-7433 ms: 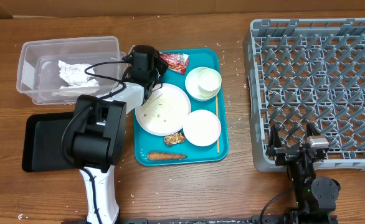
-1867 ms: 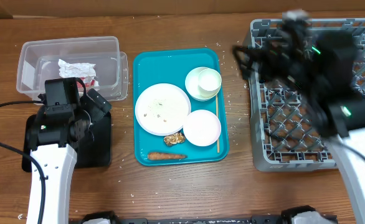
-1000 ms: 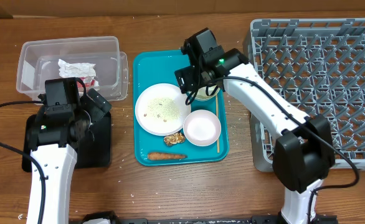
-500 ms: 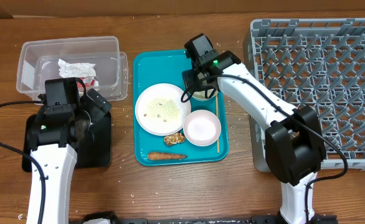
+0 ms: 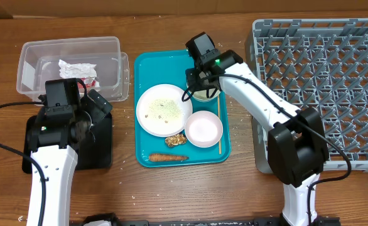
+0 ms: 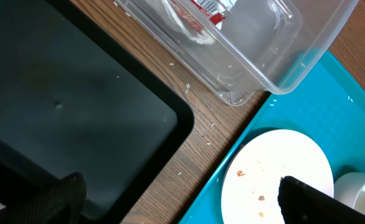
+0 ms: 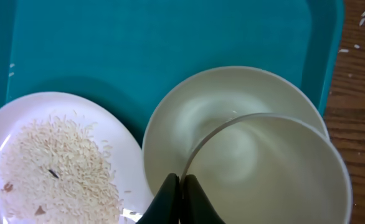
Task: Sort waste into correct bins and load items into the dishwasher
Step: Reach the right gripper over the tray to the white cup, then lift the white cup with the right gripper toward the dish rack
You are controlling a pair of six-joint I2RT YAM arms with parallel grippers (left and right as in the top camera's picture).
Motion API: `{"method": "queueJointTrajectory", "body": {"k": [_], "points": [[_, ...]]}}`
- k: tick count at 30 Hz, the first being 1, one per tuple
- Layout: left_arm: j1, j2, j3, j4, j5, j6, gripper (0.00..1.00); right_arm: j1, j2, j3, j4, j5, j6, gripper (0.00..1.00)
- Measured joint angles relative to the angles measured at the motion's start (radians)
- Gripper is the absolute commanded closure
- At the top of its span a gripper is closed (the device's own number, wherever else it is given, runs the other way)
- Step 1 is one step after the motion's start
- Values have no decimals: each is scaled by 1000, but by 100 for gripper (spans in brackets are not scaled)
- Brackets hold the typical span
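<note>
My right gripper (image 5: 200, 88) (image 7: 180, 186) is shut, pinching the near rim of the small white cup (image 7: 270, 168), which nests in a white bowl (image 7: 195, 118) at the back of the teal tray (image 5: 171, 63). Beside them lies the round white plate (image 5: 164, 110) strewn with rice grains (image 7: 52, 162). A second bowl (image 5: 203, 129), a brown lump (image 5: 176, 140) and an orange-brown stick (image 5: 167, 157) lie nearer the front. My left gripper (image 5: 91, 108) (image 6: 182, 202) hangs open over the black tray (image 6: 58, 93). The clear tub (image 5: 71, 66) holds a napkin (image 5: 71, 68) and red wrapper (image 6: 204, 7).
The grey dish rack (image 5: 322, 81) fills the right side of the table. A thin wooden skewer (image 5: 220, 132) lies along the teal tray's right edge. Loose rice grains dot the wood between the tub and the tray.
My right gripper has settled over the nested cup and closed on its rim. The left arm has risen and its gripper has opened.
</note>
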Motion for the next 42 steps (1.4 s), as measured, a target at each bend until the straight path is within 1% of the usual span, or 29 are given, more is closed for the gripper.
{"method": "queueJointTrajectory", "body": {"k": [2, 6, 10, 13, 16, 18, 20, 22, 27, 30, 33, 35, 39, 42], "points": [[0, 0, 0, 0, 0, 0, 0, -4, 0, 30, -30, 0, 3, 96], [0, 0, 0, 0, 0, 0, 0, -40, -19, 148, -132, -4, 8, 96], [0, 0, 0, 0, 0, 0, 0, -133, -104, 197, -174, -7, 12, 96], [0, 0, 0, 0, 0, 0, 0, -253, -185, 212, -204, -29, 27, 96], [0, 0, 0, 0, 0, 0, 0, -433, -236, 226, -225, -137, 39, 96], [0, 0, 0, 0, 0, 0, 0, -558, -242, 225, -219, -260, 35, 96], [0, 0, 0, 0, 0, 0, 0, -708, -241, 193, -162, -484, 1, 96], [0, 0, 0, 0, 0, 0, 0, -817, -240, 150, -111, -658, -24, 96], [0, 0, 0, 0, 0, 0, 0, -1003, -240, -7, 62, -1019, -46, 96], [0, 0, 0, 0, 0, 0, 0, -1051, -240, -113, 154, -1126, -33, 96], [0, 0, 0, 0, 0, 0, 0, -1083, -237, -204, 276, -1183, 10, 96], [0, 0, 0, 0, 0, 0, 0, -1109, -236, -255, 402, -1207, 57, 96], [0, 0, 0, 0, 0, 0, 0, -1152, -233, -312, 565, -1227, 150, 96], [0, 0, 0, 0, 0, 0, 0, -1159, -213, -333, 630, -1235, 219, 96]]}}
